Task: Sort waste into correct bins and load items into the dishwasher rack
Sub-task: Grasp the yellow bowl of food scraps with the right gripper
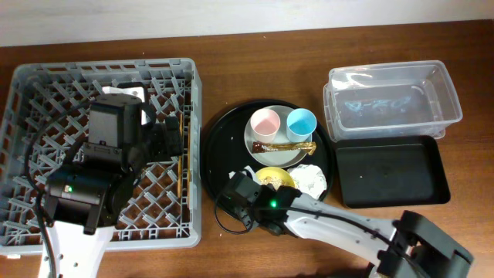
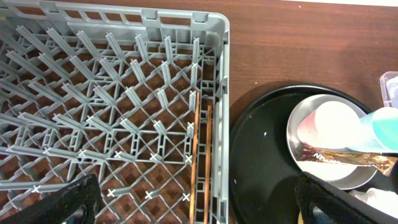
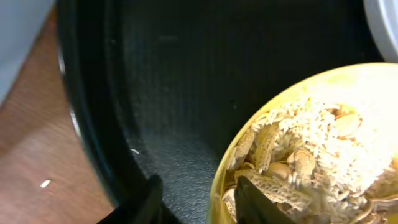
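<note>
Where the right arm reaches in from the near edge of the bench [image 1: 231, 46], the right gripper [image 3: 196, 190] is set over the near rim of the yellow bowl [image 3: 323, 73]. Its fingers are parted: one is seen outside the bowl above the round black tray [image 3: 155, 93], the other inside, touching the food scraps [image 3: 311, 143] of rice and peanut shells. The rim lies between them, and a gap is left on the outer side, so nothing is clamped.

The bowl is seated at the front of the round tray, just beside a crumpled white napkin [image 1: 312, 180] on its right. Behind it, a grey-white plate [image 1: 272, 158] carries a pink cup [image 1: 265, 123] and a light-blue cup [image 1: 301, 122] side by side, with the brown-and-gold snack wrapper [image 1: 289, 145] laid across the plate in front of them.

The left gripper [image 2: 196, 193] is held released above the dishwasher rack [image 1: 31, 100], its fingers spread wide with nothing between them. Two wooden chopsticks [image 2: 200, 155] are seen below it, lying together along the rack's right wall on the lattice.

At the right of the bench, the clear plastic tub [image 1: 394, 100] is placed behind the shallow black rectangular tray [image 1: 390, 174], the two almost touching and both well apart from either gripper.
</note>
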You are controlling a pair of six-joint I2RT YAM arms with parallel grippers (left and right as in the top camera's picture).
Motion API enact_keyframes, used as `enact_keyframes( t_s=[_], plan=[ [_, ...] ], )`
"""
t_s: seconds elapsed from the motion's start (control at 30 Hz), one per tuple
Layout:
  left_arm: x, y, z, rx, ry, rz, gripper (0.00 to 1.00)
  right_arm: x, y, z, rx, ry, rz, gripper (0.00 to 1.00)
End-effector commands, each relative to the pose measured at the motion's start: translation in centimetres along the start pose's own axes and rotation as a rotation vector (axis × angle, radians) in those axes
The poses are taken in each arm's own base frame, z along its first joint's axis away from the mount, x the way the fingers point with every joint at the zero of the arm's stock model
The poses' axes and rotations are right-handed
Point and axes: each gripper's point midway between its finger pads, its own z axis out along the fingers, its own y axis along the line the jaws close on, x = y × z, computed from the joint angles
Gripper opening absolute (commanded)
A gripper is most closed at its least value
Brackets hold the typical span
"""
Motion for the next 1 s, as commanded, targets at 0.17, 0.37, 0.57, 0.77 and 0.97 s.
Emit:
enact_keyframes(
  t_s=[0.17, 0.37, 0.57, 0.77, 0.97],
  plan=[
    [-0.5, 0.2, -0.4, -0.006, -0.018, -0.011, 0.99, -0.3, -0.4, -0.6, 0.03, 0.003, 0.004, 0.08],
    [-0.4, 0.2, -0.4, -0.006, -0.017, -0.011, 0.99, -3.5, 0.7, -8.1, -0.019, -0.017, 0.009, 0.06],
    [-0.5, 0.2, -0.4, -0.006, -0.017, -0.011, 0.99, -4.6, -3.2, -13.2, 0.016, -0.048, 0.104, 0.04],
    [-0.4, 0.2, -0.4, -0.006, -0.017, -0.011, 0.99, -3.4, 1.7, -10.3, -0.14, 0.037, 0.044, 0.99],
    [-0.4, 0.2, -0.4, -0.006, -0.017, -0.011, 0.99, -1.7, 2.0, -4.8, -0.097, 0.171, 0.034, 0.58]
  ],
)
